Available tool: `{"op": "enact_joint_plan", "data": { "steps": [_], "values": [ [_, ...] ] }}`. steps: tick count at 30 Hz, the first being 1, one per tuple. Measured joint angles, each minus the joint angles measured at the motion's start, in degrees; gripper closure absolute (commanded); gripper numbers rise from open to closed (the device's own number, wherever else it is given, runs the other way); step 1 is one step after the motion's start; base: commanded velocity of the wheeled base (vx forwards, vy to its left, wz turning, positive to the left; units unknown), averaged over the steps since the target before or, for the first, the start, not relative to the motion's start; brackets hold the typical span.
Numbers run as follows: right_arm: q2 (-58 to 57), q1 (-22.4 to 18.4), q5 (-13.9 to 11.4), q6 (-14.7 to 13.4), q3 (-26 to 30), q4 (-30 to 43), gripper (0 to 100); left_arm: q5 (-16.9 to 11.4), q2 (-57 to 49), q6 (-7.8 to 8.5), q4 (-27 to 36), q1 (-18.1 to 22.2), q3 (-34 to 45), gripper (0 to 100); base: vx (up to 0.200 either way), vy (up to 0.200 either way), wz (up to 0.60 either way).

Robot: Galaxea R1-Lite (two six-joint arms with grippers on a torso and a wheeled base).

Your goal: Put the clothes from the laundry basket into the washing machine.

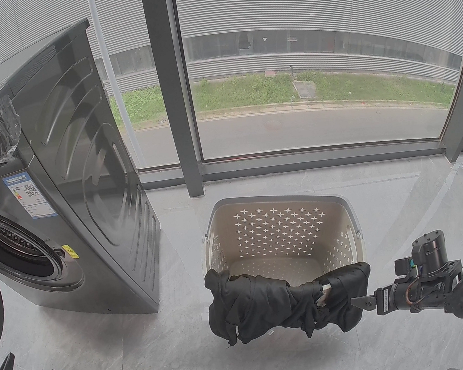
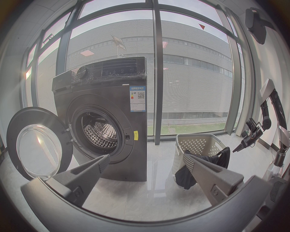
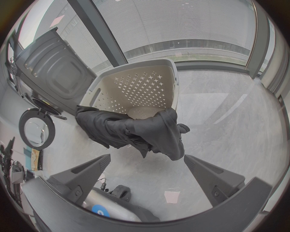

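Floor: pale grey stone-look tile, glossy, picking up reflections from the window. The glazing ran floor to ceiling with a dark post between the panes. Outside were a road, a grass strip and a ribbed grey building.

Washing machine: dark grey front-loader on the robot's left, standing on the tile close to the window. Its door was swung fully open (round glass port facing out) and the steel drum was exposed. There was plastic film over the control panel and a label on the front.

Basket: cream plastic with star-shaped cutouts, on the floor to the right of the machine and apart from it, just short of the window sill.

Clothes: a black bundle draped over the basket's near rim. Most of it hung down the outside and some folded back inside.

Right gripper: low, pointing at the right end of the bundle, fingers spread wide with nothing between them. Tip was very near the fabric; contact not resolvable.

Left gripper: low on the left, aimed toward the machine front, fingers also wide apart and carrying nothing.
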State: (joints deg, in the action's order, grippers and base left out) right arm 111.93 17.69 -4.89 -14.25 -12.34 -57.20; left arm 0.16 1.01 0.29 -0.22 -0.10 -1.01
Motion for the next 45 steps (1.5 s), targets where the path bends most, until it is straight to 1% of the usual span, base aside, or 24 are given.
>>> {"op": "enact_joint_plan", "data": {
  "steps": [2,4,7,11,16,20,22,26,33,38,45],
  "values": [
    [2.6,0.7,2.0,-0.7,-0.9,-1.2,0,0.0,0.0,0.00,0.0,0.0,0.0,0,0.000,0.000,0.00],
    [5.0,1.3,3.4,-1.3,-2.2,-2.1,0,0.0,0.0,-0.02,0.0,0.0,0.0,0,0.000,0.000,0.00],
    [7.3,1.8,4.1,-2.4,-3.9,-2.5,0,0.0,0.0,-0.02,0.0,0.0,0.0,0,0.000,0.000,0.00],
    [9.0,2.6,4.4,-4.5,-5.7,-2.6,0,0.0,0.0,-0.05,0.0,0.0,0.0,0,0.000,0.000,0.00],
    [10.0,3.8,5.9,-6.8,-7.4,-2.7,0,0.0,0.0,-0.11,0.0,0.0,0.0,0,0.000,0.000,0.00],
    [10.6,4.4,6.3,-8.1,-8.7,-2.4,0,0.0,0.0,-0.16,0.0,0.0,0.0,0,0.000,0.000,0.00],
    [11.0,4.7,6.9,-8.7,-9.8,-2.3,0,0.0,0.0,-0.18,0.0,0.0,0.0,0,0.000,0.000,0.00],
    [12.0,4.7,8.7,-9.4,-11.6,-2.3,0,0.0,0.0,-0.22,0.0,0.0,0.0,0,0.000,0.000,0.00],
    [12.8,4.7,9.2,-9.7,-13.0,-2.2,0,0.1,0.0,-0.29,0.0,0.0,0.0,0,0.000,0.000,0.00],
    [13.3,4.5,10.5,-10.0,-13.6,-2.4,0,0.1,0.0,-0.24,0.0,0.0,0.0,0,0.000,0.000,0.00],
    [13.9,4.3,11.6,-10.1,-14.4,-2.3,0,0.5,0.0,-0.27,0.0,0.0,0.0,0,0.000,0.000,0.00]
  ]
}}
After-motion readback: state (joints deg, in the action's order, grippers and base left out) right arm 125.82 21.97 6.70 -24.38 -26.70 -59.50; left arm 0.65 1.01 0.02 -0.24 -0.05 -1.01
